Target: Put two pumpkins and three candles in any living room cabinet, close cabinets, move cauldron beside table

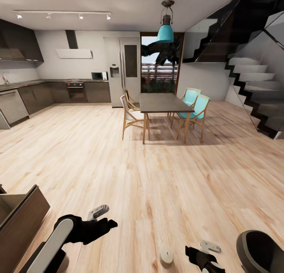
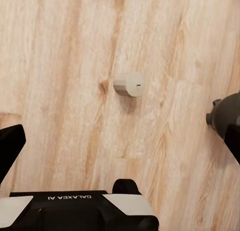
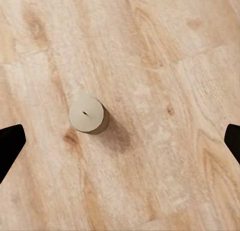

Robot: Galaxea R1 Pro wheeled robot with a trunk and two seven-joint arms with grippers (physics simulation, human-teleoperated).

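Candle [image 1: 166, 255] upright on wood floor [image 1: 157, 166], between both arms, near cauldron [image 1: 260, 251]. Right gripper [image 3: 120, 141] spread wide above it, empty; left gripper [image 2: 122, 141] also wide, empty. Centre fingers on candle, descend straight, pinch sides. Open cabinet drawer [image 1: 17, 218] at left.

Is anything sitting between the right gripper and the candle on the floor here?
Nothing visible does. The candle stands upright on bare wood floor, with the right gripper's jaws spread wide on either side of the view and open floor all around it. The cauldron sits off to the side, not in the path.
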